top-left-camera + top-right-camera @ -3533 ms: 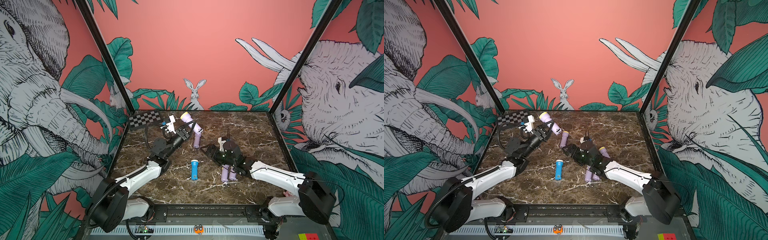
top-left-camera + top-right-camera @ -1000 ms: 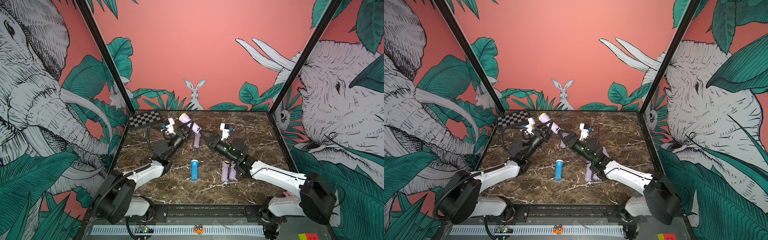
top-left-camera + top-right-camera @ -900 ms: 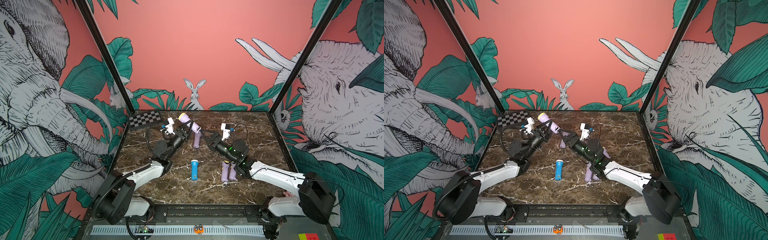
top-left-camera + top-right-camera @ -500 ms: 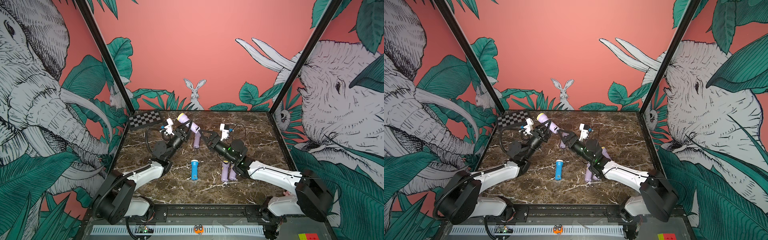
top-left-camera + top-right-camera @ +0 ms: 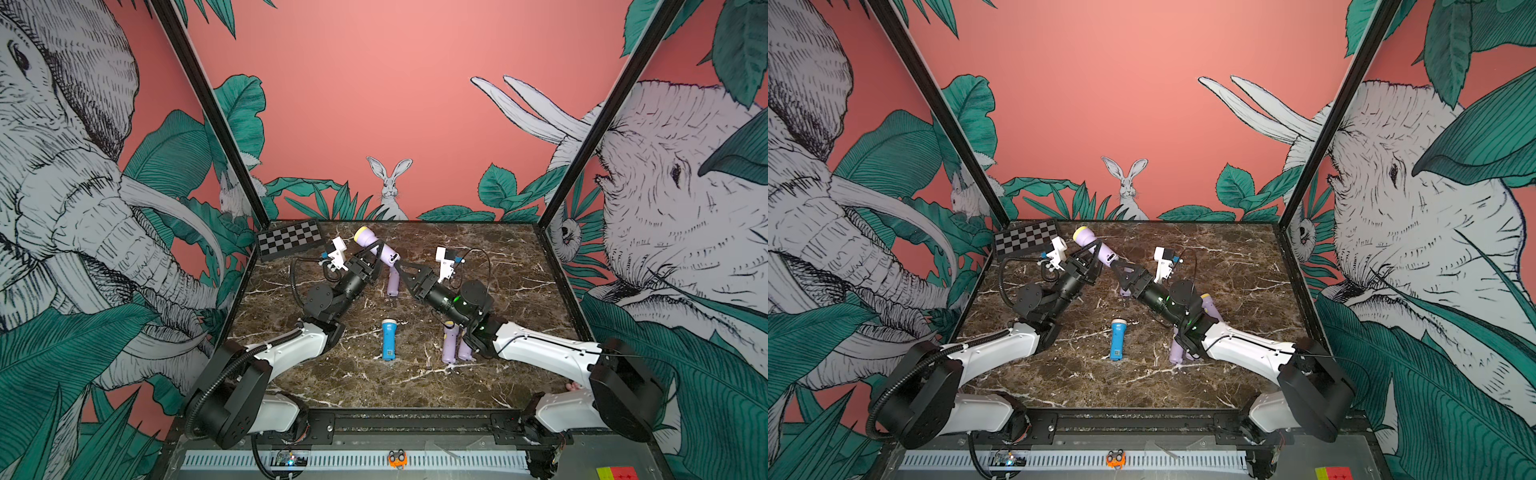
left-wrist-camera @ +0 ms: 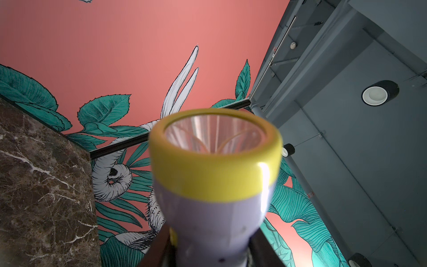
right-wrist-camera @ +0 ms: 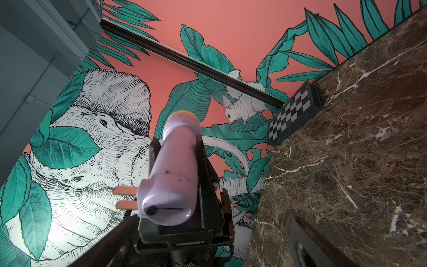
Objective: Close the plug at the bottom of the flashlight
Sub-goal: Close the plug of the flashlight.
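Observation:
A lilac flashlight [image 5: 376,245] [image 5: 1096,245] with a yellow head [image 6: 215,173] is held tilted above the back of the table, head up and to the back left. My left gripper [image 5: 371,259] [image 5: 1089,258] [image 6: 212,254] is shut on its body. In the right wrist view the flashlight [image 7: 175,166] shows its bottom end, with the plug [image 7: 126,196] standing out sideways as two copper prongs. My right gripper [image 5: 398,268] [image 5: 1119,266] is open, its tips right at that bottom end, with nothing gripped.
A blue flashlight [image 5: 388,338] lies mid-table. Three lilac flashlights [image 5: 451,347] lie under my right arm, and another [image 5: 392,282] lies below the held one. A checkerboard [image 5: 289,239] sits at the back left corner of the marble table [image 5: 519,270].
My right gripper has left the lilac flashlights on the table and risen to the held flashlight's bottom end, closing in slightly over the last second. The left gripper has kept its hold.

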`<state>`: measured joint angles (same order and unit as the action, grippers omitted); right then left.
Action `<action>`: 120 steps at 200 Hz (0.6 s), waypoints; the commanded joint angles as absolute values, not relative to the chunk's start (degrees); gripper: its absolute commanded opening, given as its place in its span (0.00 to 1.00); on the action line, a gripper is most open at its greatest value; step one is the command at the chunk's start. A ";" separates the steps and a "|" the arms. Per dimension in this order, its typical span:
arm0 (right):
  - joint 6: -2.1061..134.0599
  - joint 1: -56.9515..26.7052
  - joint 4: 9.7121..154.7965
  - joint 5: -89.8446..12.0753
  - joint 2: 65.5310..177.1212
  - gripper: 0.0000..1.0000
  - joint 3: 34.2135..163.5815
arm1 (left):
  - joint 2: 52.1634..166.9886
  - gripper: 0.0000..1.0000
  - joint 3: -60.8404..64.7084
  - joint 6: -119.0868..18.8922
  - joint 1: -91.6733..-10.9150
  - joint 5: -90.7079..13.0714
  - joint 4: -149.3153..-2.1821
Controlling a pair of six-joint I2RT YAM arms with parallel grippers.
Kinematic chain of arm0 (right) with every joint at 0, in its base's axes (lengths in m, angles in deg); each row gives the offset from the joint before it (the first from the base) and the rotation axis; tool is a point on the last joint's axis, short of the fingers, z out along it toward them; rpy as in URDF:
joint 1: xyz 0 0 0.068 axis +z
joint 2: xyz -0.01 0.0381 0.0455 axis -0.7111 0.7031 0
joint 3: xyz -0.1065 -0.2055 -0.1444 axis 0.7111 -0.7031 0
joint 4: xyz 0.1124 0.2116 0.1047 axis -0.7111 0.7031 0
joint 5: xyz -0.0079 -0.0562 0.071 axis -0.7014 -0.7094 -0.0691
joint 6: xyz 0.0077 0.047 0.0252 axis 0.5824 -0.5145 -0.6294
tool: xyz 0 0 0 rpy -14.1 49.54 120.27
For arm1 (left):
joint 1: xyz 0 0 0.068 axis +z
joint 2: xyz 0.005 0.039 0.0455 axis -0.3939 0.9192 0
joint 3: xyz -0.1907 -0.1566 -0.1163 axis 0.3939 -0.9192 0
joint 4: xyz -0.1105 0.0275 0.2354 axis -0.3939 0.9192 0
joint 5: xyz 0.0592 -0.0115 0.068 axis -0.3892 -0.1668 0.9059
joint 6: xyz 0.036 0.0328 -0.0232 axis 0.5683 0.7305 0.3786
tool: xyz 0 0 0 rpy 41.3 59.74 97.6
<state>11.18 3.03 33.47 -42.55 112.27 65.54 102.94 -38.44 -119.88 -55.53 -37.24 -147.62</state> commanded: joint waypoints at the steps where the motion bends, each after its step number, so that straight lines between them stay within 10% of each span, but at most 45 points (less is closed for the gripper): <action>1: 12.71 3.28 32.78 -43.30 111.97 0.99 67.14 | 101.32 0.00 -38.82 -120.50 -55.74 -37.64 -150.84; 120: 9.24 2.16 37.08 -45.64 114.85 0.99 66.33 | 100.77 0.00 -37.02 -120.68 -55.76 -39.03 -151.28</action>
<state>10.50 2.88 34.91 -44.42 113.26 65.89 102.94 -38.44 -119.88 -55.53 -37.09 -147.12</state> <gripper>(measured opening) 0.993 0.389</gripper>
